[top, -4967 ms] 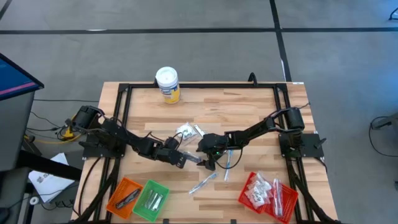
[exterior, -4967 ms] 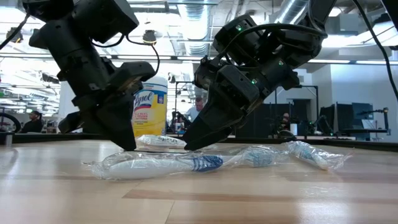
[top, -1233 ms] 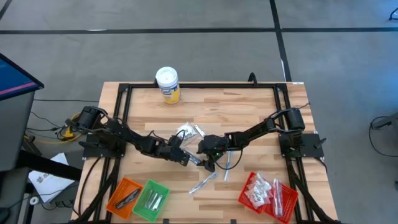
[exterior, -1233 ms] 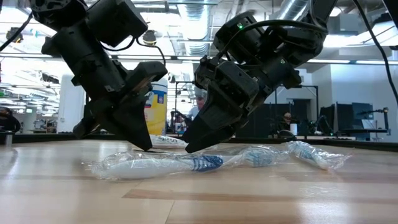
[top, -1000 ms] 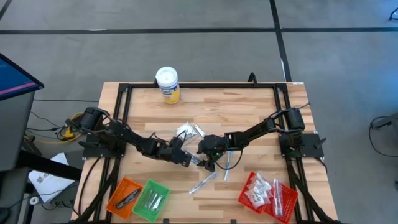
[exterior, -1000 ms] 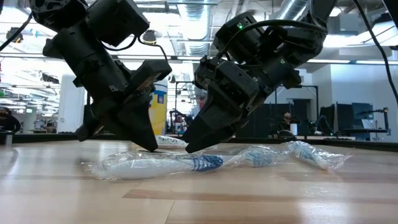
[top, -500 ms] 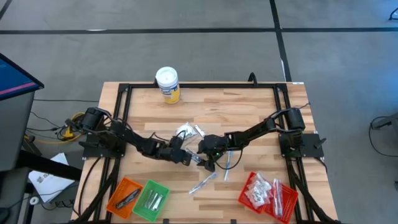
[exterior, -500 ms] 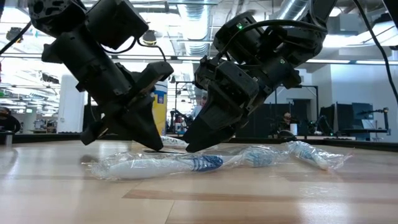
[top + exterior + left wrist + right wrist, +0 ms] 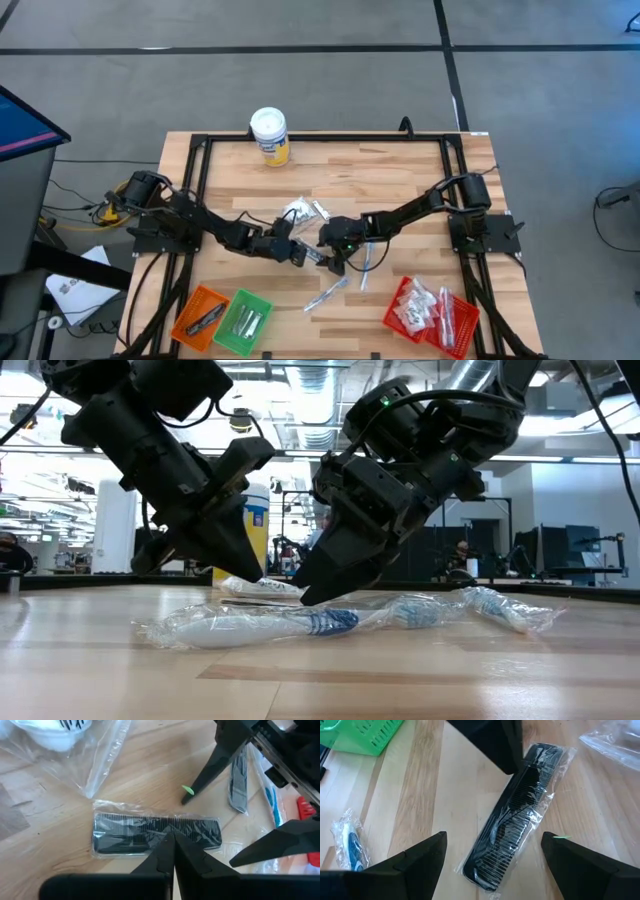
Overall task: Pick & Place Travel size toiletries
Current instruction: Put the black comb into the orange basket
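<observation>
A black comb (image 9: 157, 832) sealed in a clear wrapper lies flat on the wood; it also shows as the comb (image 9: 517, 815) and the comb (image 9: 313, 258). My left gripper (image 9: 173, 839) is shut, its tips at the middle of the comb's long edge. In the low view the left gripper (image 9: 252, 576) hangs just off the table. My right gripper (image 9: 492, 857) is open, with a finger on either side of the comb. Wrapped toothbrushes (image 9: 260, 625) lie nearer the table's near edge. White sachets (image 9: 300, 212) sit farther back. My left gripper's shut fingertips (image 9: 170, 842) stand over the clear wrapper at the middle of the comb's long edge (image 9: 172, 831), slanting down from the table's left. I cannot tell whether they touch it. The comb lies flat on the table.
A yellow canister (image 9: 269, 135) with a white lid stands near the far edge. Orange basket (image 9: 200, 312) and green basket (image 9: 243, 320) sit at the near left, and the red basket (image 9: 432, 312) with white packets at the near right. More wrapped sticks (image 9: 327, 294) lie between them.
My left gripper slid a little toward the right gripper close to the table, then rose slightly, staying shut. My right gripper has kept still and open.
</observation>
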Robot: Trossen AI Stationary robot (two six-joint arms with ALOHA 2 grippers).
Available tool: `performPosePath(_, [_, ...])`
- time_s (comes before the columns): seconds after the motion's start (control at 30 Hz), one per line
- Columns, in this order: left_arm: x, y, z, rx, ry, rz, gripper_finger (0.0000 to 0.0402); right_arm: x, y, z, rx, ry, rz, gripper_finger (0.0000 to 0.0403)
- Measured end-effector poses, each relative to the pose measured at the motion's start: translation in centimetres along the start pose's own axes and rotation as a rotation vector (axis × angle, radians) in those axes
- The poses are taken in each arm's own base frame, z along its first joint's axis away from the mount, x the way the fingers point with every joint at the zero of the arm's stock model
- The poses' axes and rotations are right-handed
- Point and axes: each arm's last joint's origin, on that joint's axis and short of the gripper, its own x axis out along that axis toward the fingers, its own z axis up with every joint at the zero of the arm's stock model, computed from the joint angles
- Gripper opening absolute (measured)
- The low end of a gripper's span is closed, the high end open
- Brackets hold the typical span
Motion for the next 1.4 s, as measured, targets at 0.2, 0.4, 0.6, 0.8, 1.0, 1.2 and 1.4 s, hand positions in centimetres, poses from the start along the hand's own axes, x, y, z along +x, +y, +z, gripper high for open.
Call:
performPosePath(0.2, [-0.1,-0.2,-0.2,0.014,0.034,-0.016,0.0000,0.0,0.0,0.0,0.014,0.004,-0.003,0.0322])
performPosePath(0.4, [-0.1,0.2,-0.3,0.043,0.059,0.020,0.0000,0.0,0.0,0.0,0.015,0.003,-0.003,0.0322])
performPosePath(0.6, [0.0,0.8,-0.2,0.051,0.077,0.067,0.0000,0.0,0.0,0.0,0.014,-0.004,-0.002,0.0322])
performPosePath(0.8, [0.0,0.9,-0.1,0.047,0.075,0.074,0.0000,0.0,-0.1,0.0,0.014,-0.006,-0.003,0.0322])
performPosePath(1.0, [0.0,0.9,-0.1,0.048,0.075,0.076,0.0000,0.0,-0.1,0.0,0.014,-0.007,-0.002,0.0322])
performPosePath(1.2, [0.6,1.2,-0.5,0.035,0.104,0.098,0.0000,0.0,-0.1,0.0,0.015,-0.008,-0.003,0.0322])
performPosePath(1.4, [0.8,1.2,-0.7,0.018,0.121,0.094,0.0000,0.0,-0.2,0.0,0.015,-0.007,-0.004,0.0322])
